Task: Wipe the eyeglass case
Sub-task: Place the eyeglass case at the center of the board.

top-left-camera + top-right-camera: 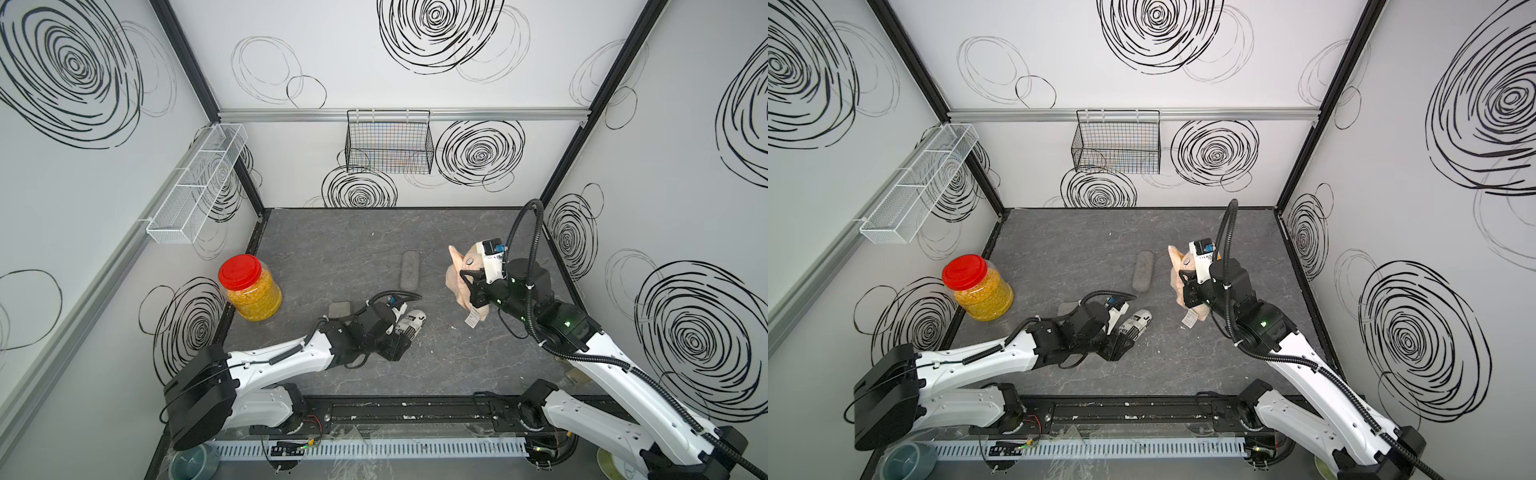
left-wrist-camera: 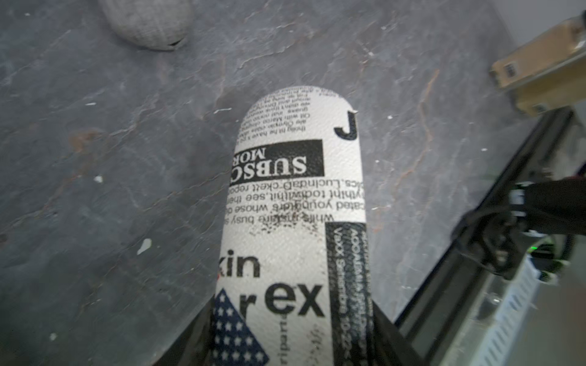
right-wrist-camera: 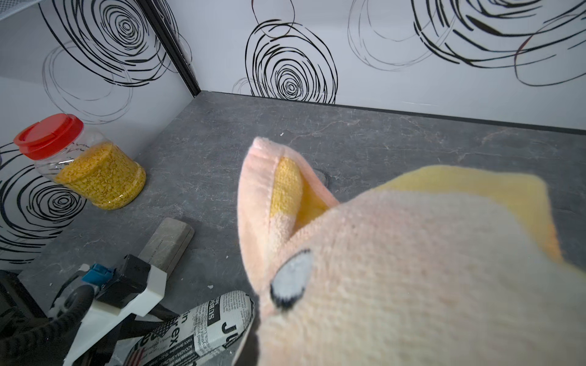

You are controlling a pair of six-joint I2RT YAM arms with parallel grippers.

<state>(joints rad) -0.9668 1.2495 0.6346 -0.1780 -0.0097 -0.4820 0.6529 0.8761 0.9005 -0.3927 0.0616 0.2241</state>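
Left wrist view: my left gripper (image 2: 293, 345) pinches the eyeglass case (image 2: 298, 190) by one end, the rest jutting out ahead of my fingers. My left arm (image 1: 291, 357) stretches low over the table (image 2: 95, 158). Case: white, newspaper print, rounded tip. My right gripper (image 1: 469, 286) clamps a peach cloth (image 1: 456, 272), well apart.

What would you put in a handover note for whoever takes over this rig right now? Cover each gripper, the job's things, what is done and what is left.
Left gripper: shut on the newsprint eyeglass case, whose rounded end sticks out ahead of the jaws.
Right gripper: shut on the peach plush cloth, which hangs to the case's right, apart from it.
Done: case and cloth are both gripped.
Left: set the case down and let it go, then put the cloth away; the wiping is over.
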